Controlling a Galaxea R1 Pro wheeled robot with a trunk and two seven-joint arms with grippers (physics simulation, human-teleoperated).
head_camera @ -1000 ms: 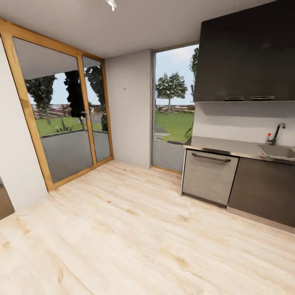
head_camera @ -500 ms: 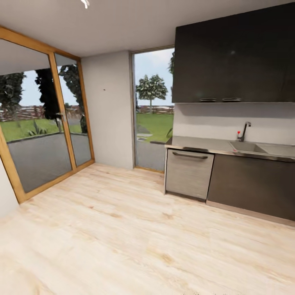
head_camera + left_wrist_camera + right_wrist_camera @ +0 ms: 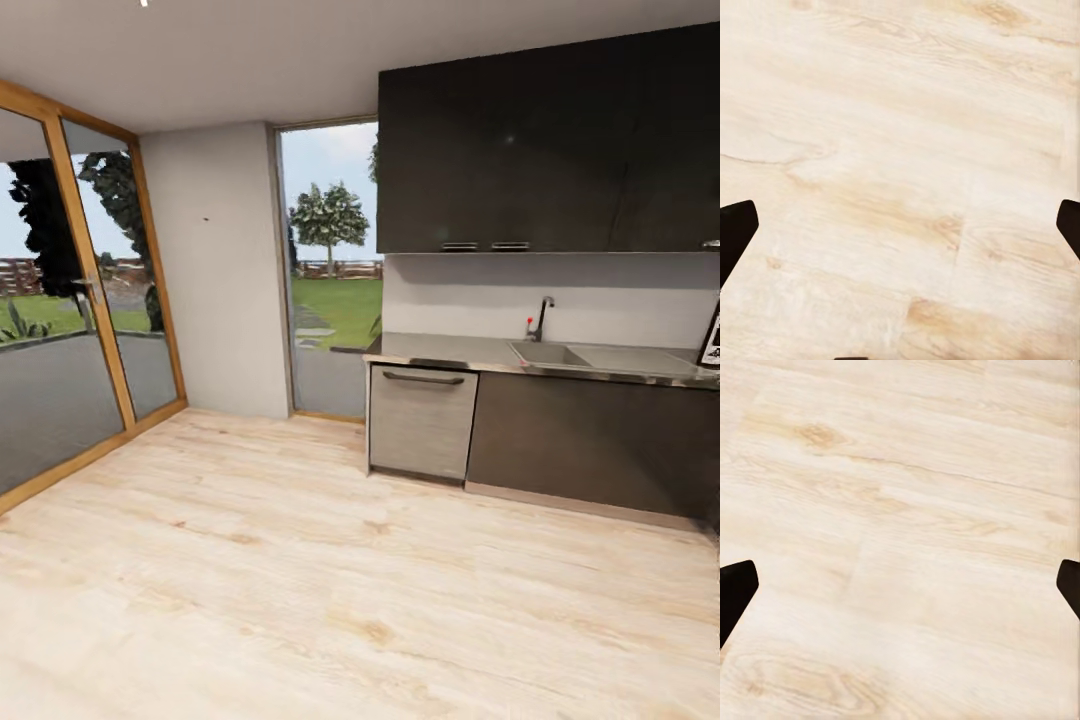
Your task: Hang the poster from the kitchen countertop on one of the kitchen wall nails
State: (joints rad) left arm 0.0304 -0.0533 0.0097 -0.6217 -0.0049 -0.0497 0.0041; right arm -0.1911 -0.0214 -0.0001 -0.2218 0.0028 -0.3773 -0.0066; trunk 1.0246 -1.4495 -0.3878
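At the right edge of the head view a sliver of the black-framed poster (image 3: 712,338) stands upright on the light-grey kitchen countertop (image 3: 440,351). A steel sink (image 3: 548,353) and tap (image 3: 541,317) are set into that worktop. One tiny dark wall nail (image 3: 207,218) dots the pale grey wall between the glass door and the window. My left gripper (image 3: 900,225) is open above the wooden floor, with its dark fingertips (image 3: 735,229) far apart. My right gripper (image 3: 900,585) is open over the floor in the same way. Neither holds anything.
Dark upper cabinets (image 3: 540,150) hang over the counter, with a steel dishwasher front (image 3: 422,420) and dark base cabinets (image 3: 590,440) below. A wood-framed glass sliding door (image 3: 70,300) is at the left and a tall window (image 3: 330,290) in the corner. Pale wood floor (image 3: 330,580) stretches ahead.
The whole head view has shifted left, so the camera has turned right. The counter and sink sit nearer the middle, and the poster's edge has come into view at the right.
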